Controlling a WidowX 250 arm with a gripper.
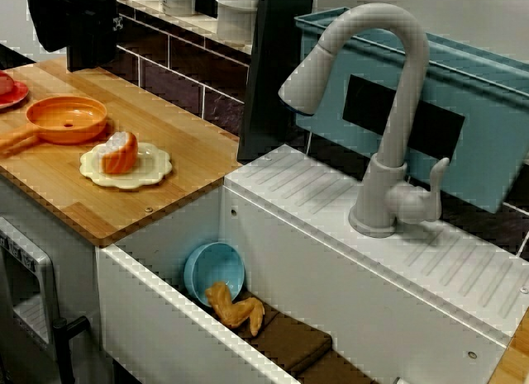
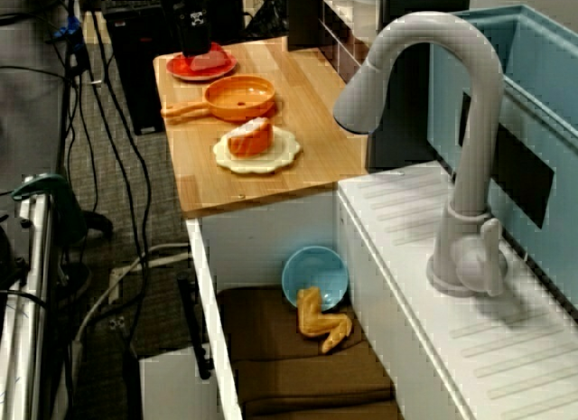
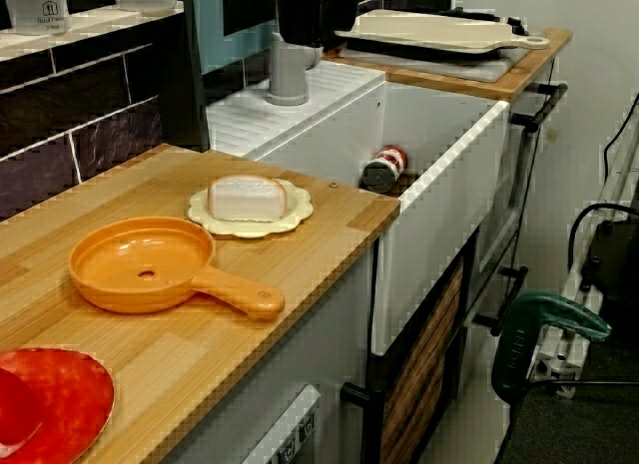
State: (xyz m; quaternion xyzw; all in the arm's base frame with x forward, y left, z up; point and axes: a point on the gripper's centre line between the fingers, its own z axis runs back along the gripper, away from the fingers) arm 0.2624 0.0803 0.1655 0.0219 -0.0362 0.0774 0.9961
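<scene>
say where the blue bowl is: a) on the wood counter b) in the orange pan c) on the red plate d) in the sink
d: the bowl lies tilted on its side down in the sink, next to a yellow toy food piece.

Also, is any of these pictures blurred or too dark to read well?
View over the sink: even light, jagged edges, the gripper only a dark mass. View along the counter: the faucet near and slightly soft. View from the counter's end: fairly sharp, the red plate cropped at the corner.
</scene>
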